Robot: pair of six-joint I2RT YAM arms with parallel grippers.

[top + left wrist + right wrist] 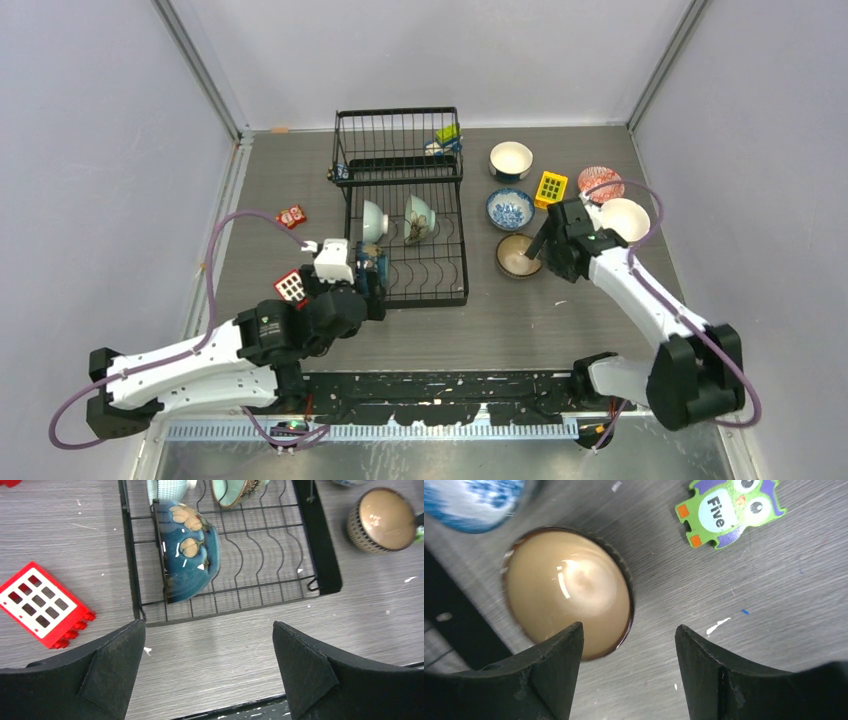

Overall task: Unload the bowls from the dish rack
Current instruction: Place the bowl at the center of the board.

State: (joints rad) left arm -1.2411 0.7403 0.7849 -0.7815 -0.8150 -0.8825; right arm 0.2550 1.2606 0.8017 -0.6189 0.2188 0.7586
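Observation:
The black wire dish rack (455, 250) stands mid-table. Three bowls lean on edge in it: a pale green bowl (373, 220), a teal-lined patterned bowl (420, 218) and a dark blue bowl (190, 555) at the near left corner. My left gripper (209, 627) hangs open just in front of that corner, with bare table between its fingers. A brown bowl (569, 590) stands upright on the table right of the rack. My right gripper (629, 630) is open at its near rim, one finger overlapping the rim in view, nothing held.
Right of the rack stand a white bowl (511, 158), a blue-and-white bowl (510, 209), a red-patterned bowl (600, 183) and a cream bowl (625, 218), with a yellow block (551, 187) among them. A red block (42, 605) lies left of the rack. A green owl piece (726, 510) lies near the brown bowl.

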